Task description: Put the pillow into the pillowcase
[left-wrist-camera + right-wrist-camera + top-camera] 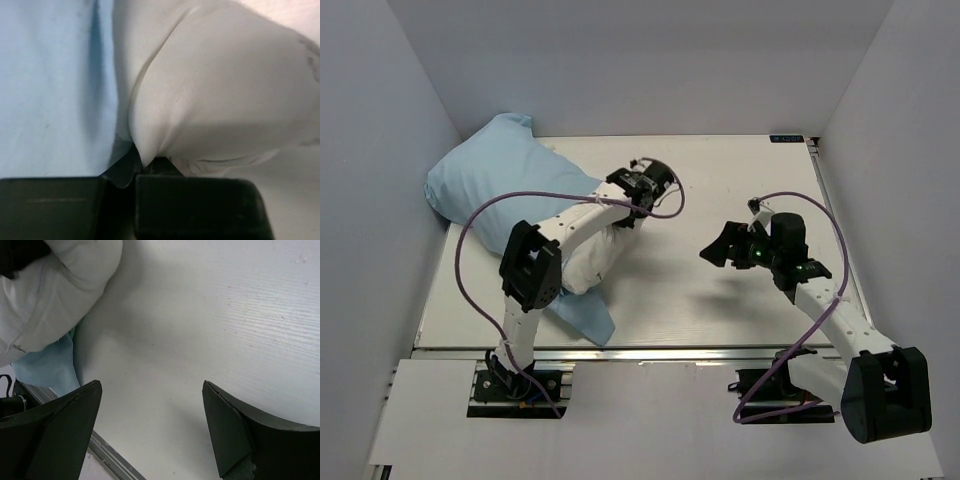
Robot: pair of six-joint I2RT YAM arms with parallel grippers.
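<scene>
The pillow point(592, 258) is a plump white cushion at the left of the table, its far end inside the light blue pillowcase point(490, 178). My left gripper point(634, 208) is at the pillow's bare right end. In the left wrist view it point(136, 175) is shut, with a fold of the white pillow point(215, 85) pinched at the seam of its jaws. The edge of the blue pillowcase point(45, 85) lies right beside that fold. My right gripper point(725, 250) hangs open over the bare table to the right, nothing between its fingers point(152, 390). The pillow point(55, 295) and pillowcase point(47, 367) show at its upper left.
White walls close in the table on the left, back and right. A metal rail point(650, 352) runs along the near edge. A flap of the pillowcase point(585, 320) reaches almost to that rail, beside the left arm's base.
</scene>
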